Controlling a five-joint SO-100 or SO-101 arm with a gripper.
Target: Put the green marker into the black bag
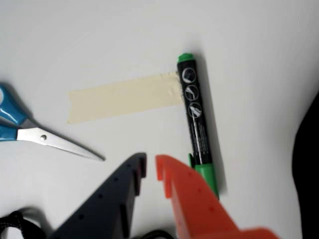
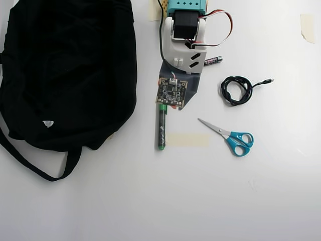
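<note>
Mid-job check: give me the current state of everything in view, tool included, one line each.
tool: open, jaws apart, holding nothing, low beside the marker's capped end.
green marker: capped, flat on the table, not gripped, outside the bag.
black bag: slumped flat on the table; opening not visible.
scissors: closed, lying flat.
black cable: coiled, plug end trailing loose.
tape strip: stuck flat, one end touching the marker.
</note>
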